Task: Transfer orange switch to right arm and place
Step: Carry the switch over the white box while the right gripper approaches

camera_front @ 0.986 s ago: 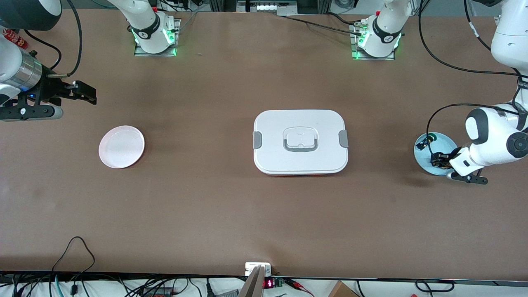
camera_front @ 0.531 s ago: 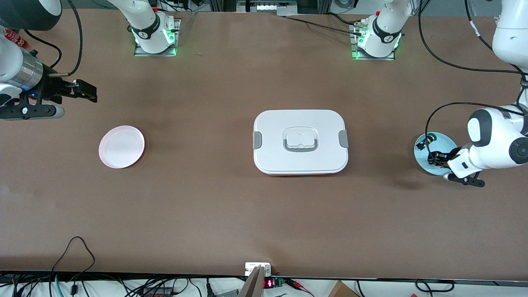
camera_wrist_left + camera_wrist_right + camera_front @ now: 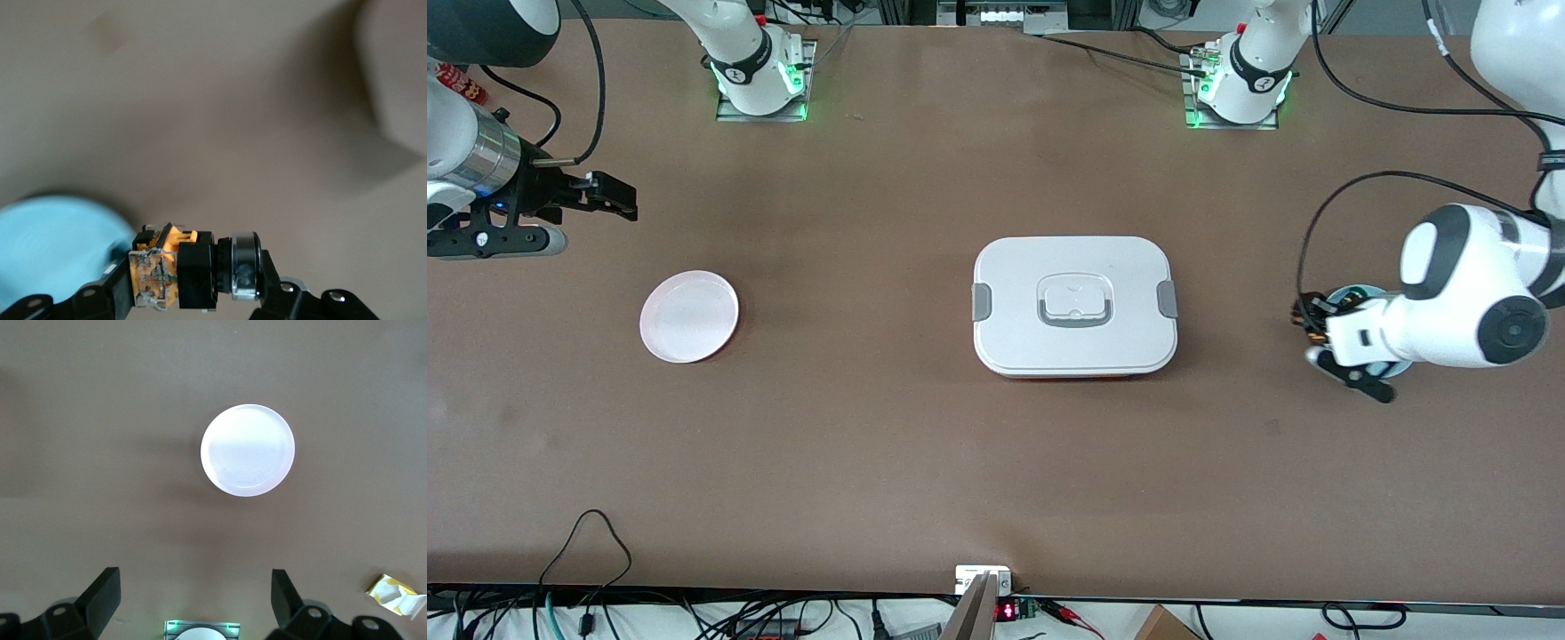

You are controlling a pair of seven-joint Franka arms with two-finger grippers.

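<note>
Orange switch (image 3: 175,275) in left pincer (image 3: 190,293)

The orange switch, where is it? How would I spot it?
Find the big white lidded box mid-table, then look toward the left arm's end, to the pale blue dish. Over the dish's edge, the left gripper is shut on the orange switch. It is off the table, a small black body with orange parts.

Tabletop (image 3: 871,444) plain matte brown. Lidded box (image 3: 1074,304) white with grey handle and grey side clips. Small plate (image 3: 689,316) pale pink-white. Second plate (image 3: 53,247) light blue. Orange switch (image 3: 180,270): black body, orange block, brass-coloured terminals. Arms white with dark-grey joints.
</note>
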